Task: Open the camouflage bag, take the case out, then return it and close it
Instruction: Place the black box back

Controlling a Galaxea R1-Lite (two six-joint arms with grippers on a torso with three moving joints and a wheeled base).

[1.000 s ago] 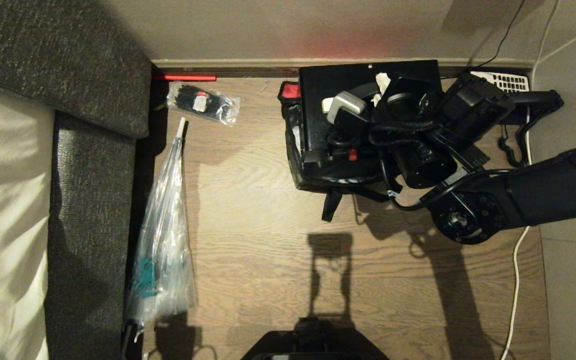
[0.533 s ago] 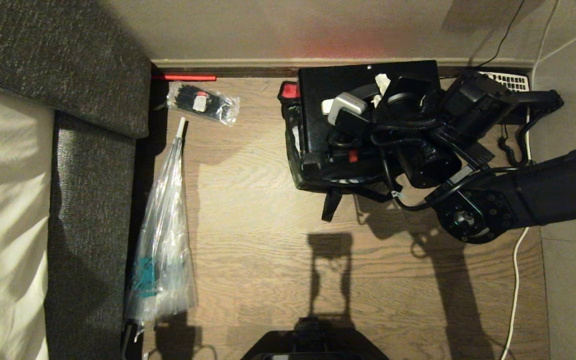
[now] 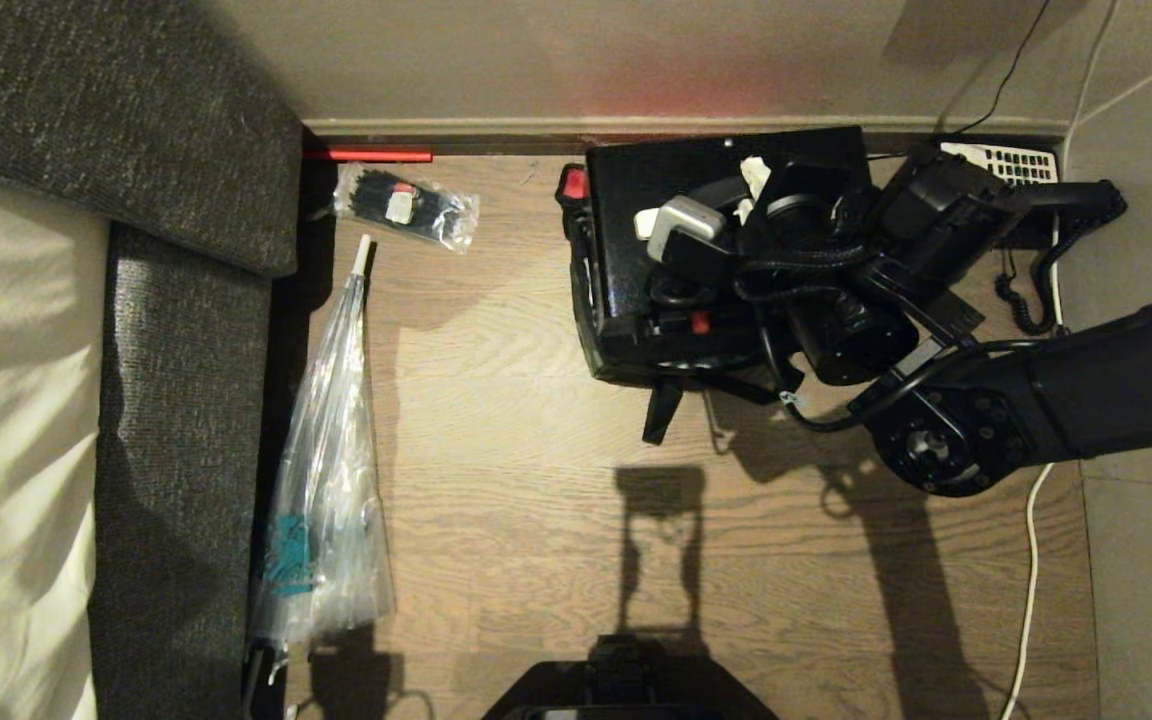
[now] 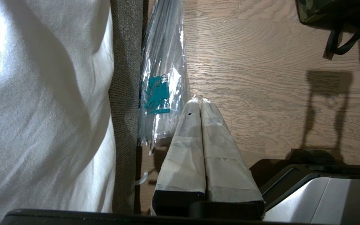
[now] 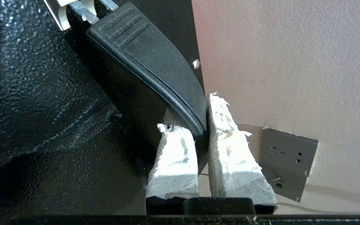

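- right gripper (image 5: 198, 125) clenched on the handle (image 5: 155, 62) of the case (image 3: 636, 190); taped fingers (image 5: 173, 156) pinch the handle's end, one each side.
- case stands over the open camouflage bag (image 3: 586, 330), by the wall at far right of floor; its lower part looks to sit inside the bag, exact depth can't tell.
- left gripper (image 4: 198, 104) parked high above the floor by the sofa (image 3: 176, 420), fingers pressed together, holding nothing.
- judgement: step is moving case in/out of bag; which way can't tell.
- advice: keep case square to bag mouth, travel straight, slow; grip is near handle tip, so case may swing or slip.
- watch desk phone (image 3: 1026, 190) and its cord close by the arm.
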